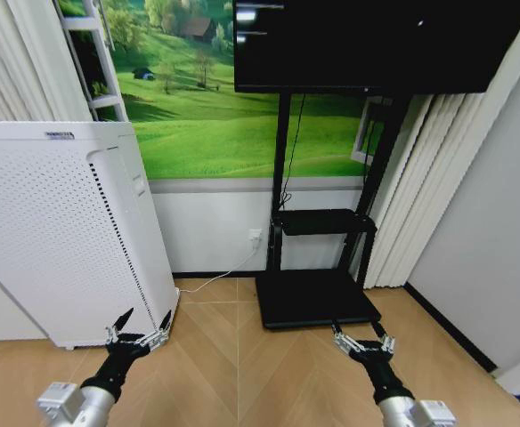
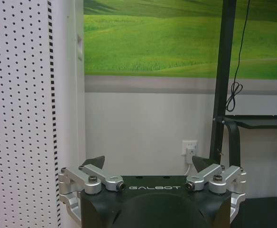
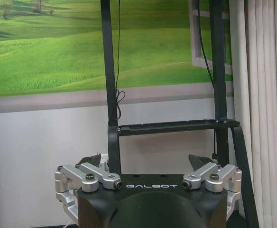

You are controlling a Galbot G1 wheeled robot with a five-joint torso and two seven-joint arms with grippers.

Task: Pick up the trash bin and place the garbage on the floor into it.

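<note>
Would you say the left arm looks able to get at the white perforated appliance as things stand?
Probably yes. The left gripper hangs open, low and close in front of the white perforated appliance, near its lower front corner, and nothing stands between them.

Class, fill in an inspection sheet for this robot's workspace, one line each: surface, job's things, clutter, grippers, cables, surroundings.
Surface: wood chevron floor, bare near the arms.
Job's things: nothing seen.
Clutter: nothing seen.
Grippers: left gripper low beside the white perforated appliance, jaws open, empty; right gripper low before the black TV stand, jaws open, empty.
Cables: white cord from the wall outlet; black cable down the stand.
Surroundings: meadow mural, dark screen, curtains.
</note>
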